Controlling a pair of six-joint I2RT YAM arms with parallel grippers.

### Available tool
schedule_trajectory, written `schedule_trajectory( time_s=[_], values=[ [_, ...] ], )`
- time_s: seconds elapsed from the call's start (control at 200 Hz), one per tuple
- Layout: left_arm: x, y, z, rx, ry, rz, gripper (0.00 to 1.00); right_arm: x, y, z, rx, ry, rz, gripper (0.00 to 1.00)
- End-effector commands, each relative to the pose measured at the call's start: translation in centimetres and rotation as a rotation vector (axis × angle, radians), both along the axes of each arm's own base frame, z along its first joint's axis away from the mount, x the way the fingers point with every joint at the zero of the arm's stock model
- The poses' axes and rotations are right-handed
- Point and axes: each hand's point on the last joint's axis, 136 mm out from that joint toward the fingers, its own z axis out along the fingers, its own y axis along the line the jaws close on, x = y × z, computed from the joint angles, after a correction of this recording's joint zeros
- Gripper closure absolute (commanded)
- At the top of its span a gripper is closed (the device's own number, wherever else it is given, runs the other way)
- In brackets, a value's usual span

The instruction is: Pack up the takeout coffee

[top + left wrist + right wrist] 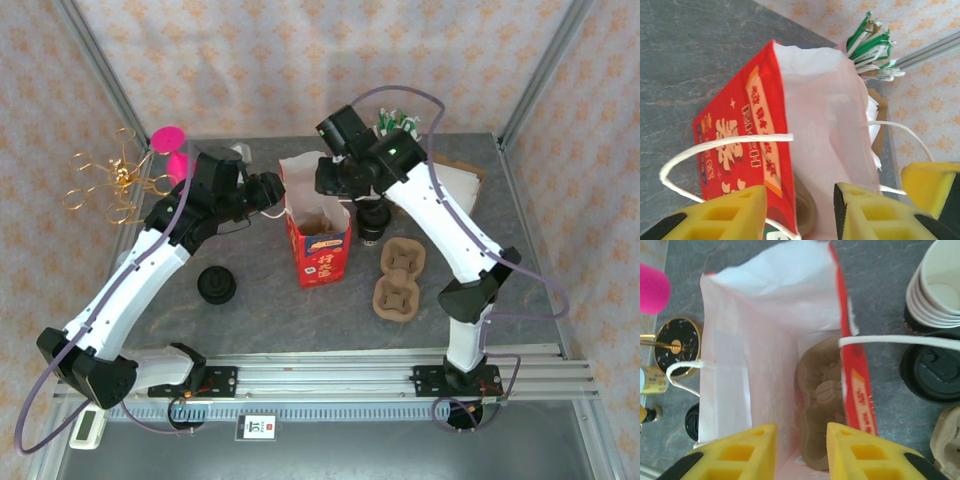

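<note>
1. Paper bag (318,250) stood upright in the middle of the table (250,300), with its red printed face toward the arm bases and its mouth gaping at the top.
2. Its long axis ran straight up. Down on its floor a pulp carrier (820,390) lay flat, its length running along the red wall.
3. It looked like thin paper: light, soft-walled and quick to buckle. A hard sideways tug would likely tip or tear it, so the safest holds seemed to be the folded rim corners or the white cord handle (725,145).
4. Left gripper (800,192) sat at the bag's left rim, jaws partly apart and straddling the wall edge, with no pinch showing.
5. Right gripper (801,430) hung over the mouth looking down inside. Its jaws were also apart, with no wall passing between them, and nothing was clamped.
6. Stacked cups (940,285) and a black lid (932,372) waited just outside the red wall. The cups looked stiff but crushable, so they would probably go in best upright, gripped lightly around the body.
</note>
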Motion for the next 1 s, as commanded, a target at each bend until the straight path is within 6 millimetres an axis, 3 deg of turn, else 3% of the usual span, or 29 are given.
schedule_trajectory(
  time_s=[0.0, 0.275, 0.445, 0.576, 0.996],
  values=[
    [0.0, -0.2, 1.3, 0.02, -0.027, 0.002, 0.58, -0.2, -1.9, 2.1, 0.029, -0.027, -0.021, 0.68],
    [0.5, -0.5, -1.4, 0.098, 0.04, -0.005, 0.56, 1.5, -7.5, 2.1, 0.006, -0.03, -0.14, 0.66],
    [1.2, -1.5, -2.9, 0.128, 0.073, -0.048, 0.55, 1.9, -9.4, 1.1, -0.034, -0.018, -0.173, 0.65],
    [2.0, -1.1, -3.8, 0.187, 0.091, -0.027, 0.56, 2.1, -10.4, 0.1, -0.055, 0.003, -0.192, 0.64],
    [3.0, 1.0, -4.8, 0.313, 0.112, 0.054, 0.94, 3.5, -13.8, -3.3, -0.058, 0.049, -0.275, 0.59]
  ],
)
